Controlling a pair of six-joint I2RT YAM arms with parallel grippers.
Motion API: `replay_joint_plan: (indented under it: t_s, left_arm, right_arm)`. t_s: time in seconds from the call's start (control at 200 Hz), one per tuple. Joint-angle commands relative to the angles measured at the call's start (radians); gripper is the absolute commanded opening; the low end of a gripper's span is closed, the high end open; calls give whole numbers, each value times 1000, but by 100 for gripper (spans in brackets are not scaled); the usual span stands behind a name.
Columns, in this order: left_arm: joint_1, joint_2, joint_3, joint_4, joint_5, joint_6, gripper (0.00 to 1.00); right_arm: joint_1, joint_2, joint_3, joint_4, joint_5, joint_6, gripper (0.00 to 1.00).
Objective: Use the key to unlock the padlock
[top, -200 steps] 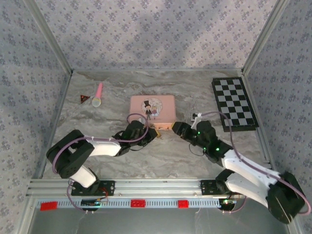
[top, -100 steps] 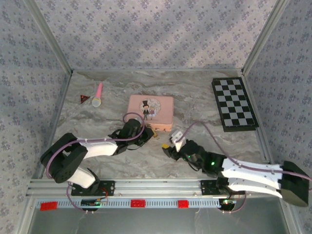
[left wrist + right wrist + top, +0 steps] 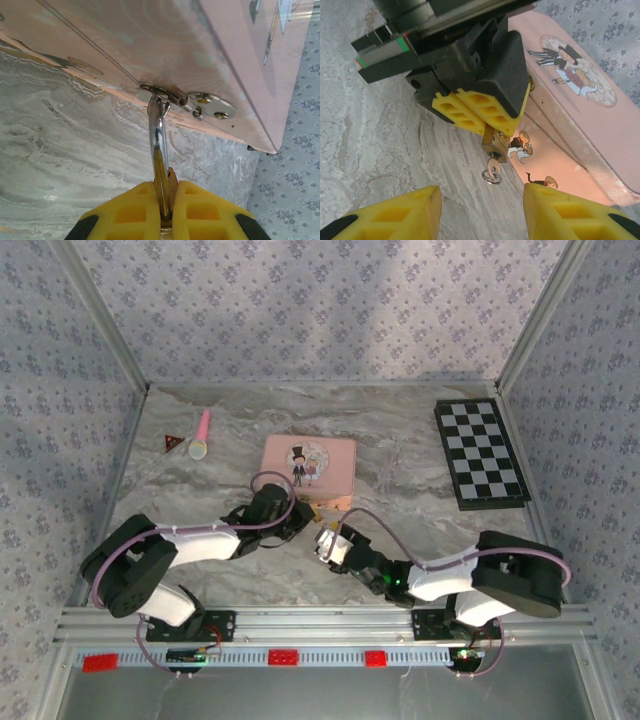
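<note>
Right gripper (image 3: 479, 202), nearest in its own wrist view: fingers apart with nothing between them, low over the tabletop (image 3: 380, 125) and aimed at the lock.

Just beyond it is the key (image 3: 492, 167). It looks seated in the bottom of the padlock (image 3: 496, 142), with a small silvery ring dangling from its head. I can't confirm how deep it sits.

The padlock is at the front edge of the pink tin (image 3: 580, 125). Its shackle (image 3: 157, 127) is threaded through the tin's hasp (image 3: 205, 102). The left gripper (image 3: 487, 122) is clamped shut on the padlock's upper part, and the brass body pokes out below the yellow pads.

Handling, my judgement:
- Padlock: tiny, light, rigid metal with smooth faces, so likely slippery. It hangs on the hasp and would swing or twist if it weren't braced, so the left grip has to take the turning load.
- Key: thin, stiff and small, and easy to knock out of line. I'd take it by the flat head, one pad on each flat, close under the lock body, and twist about its own axis.
- Ring: loose. It could slip between a pad and the key and spoil the grip.
- Tin: light sheet metal that may slide if I push.

Farther back on the tabletop are a checkered board (image 3: 482, 452) at the right and a pink toy (image 3: 201, 436) at the left, both well apart from the work.
</note>
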Motion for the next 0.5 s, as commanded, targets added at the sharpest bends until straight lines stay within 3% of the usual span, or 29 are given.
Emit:
replay_joint_plan:
  t_s: [0.0, 0.495]
  left_arm:
    - [7, -43, 1, 92, 13, -5, 0]
    - [-4, -41, -18, 117, 14, -20, 0]
  right_arm:
    - [-7, 57, 2, 135, 65, -40, 46]
    - [-33, 259, 52, 267, 73, -56, 43]
